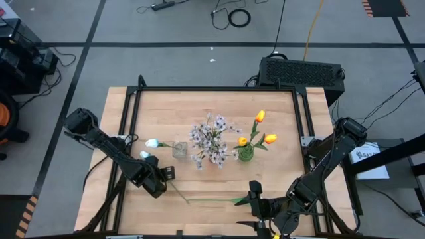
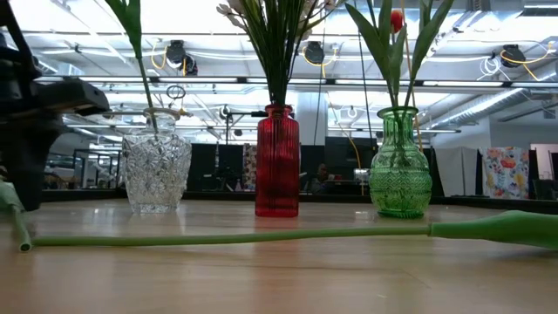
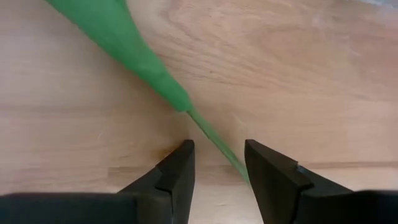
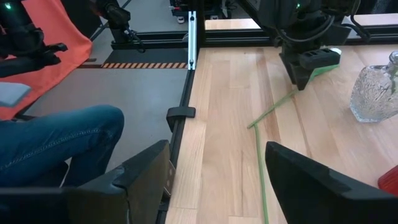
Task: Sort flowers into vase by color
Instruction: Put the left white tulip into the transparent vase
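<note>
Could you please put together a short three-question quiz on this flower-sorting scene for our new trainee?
1. True or false: the clear vase already holds a stem.
2. Which vase holds the orange-yellow tulips? A red vase; B green vase; C clear vase.
3. Fill in: the loose stem lying on the table passes between the fingers of the ____ hand.

Key
1. True: one green stem stands in it.
2. B.
3. Left: the left hand straddles the stem with its fingers apart, while the right hand waits open near the table's front edge.
</note>
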